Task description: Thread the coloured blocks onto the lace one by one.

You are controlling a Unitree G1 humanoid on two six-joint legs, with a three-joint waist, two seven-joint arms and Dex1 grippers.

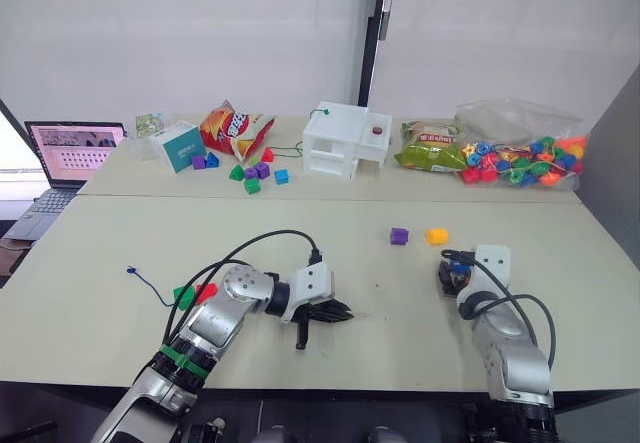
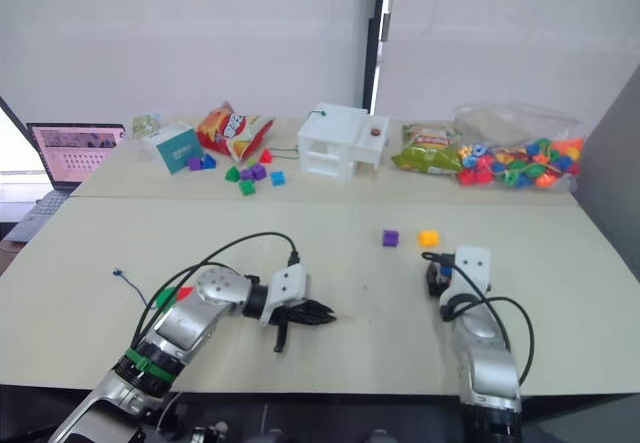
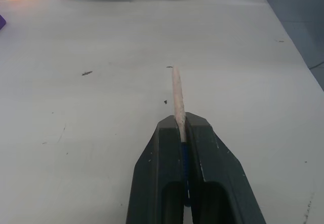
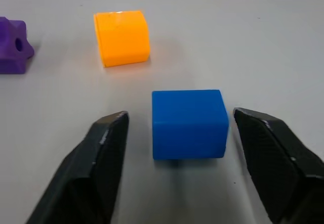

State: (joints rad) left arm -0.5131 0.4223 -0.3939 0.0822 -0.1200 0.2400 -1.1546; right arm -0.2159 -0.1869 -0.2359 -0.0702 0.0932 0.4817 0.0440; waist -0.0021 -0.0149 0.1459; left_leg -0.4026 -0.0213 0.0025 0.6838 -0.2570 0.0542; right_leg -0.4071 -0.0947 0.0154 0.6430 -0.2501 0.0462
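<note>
Two grippers: the left gripper [image 3: 180, 128] pinches the lace [image 3: 177, 95] low-centre, the right gripper [image 4: 179, 138] straddles the blue block [image 4: 188, 124], fingers spread. Closing off-centre could twist the block away

Smooth plastic blue block [image 4: 189, 124], matt pale table [image 4: 263, 42], matt black fingers [image 4: 104, 158].

Head stereo pair high over the table [image 1: 560, 253]; wrist cameras close, low (left toward the lace, right toward the blue block).
</note>
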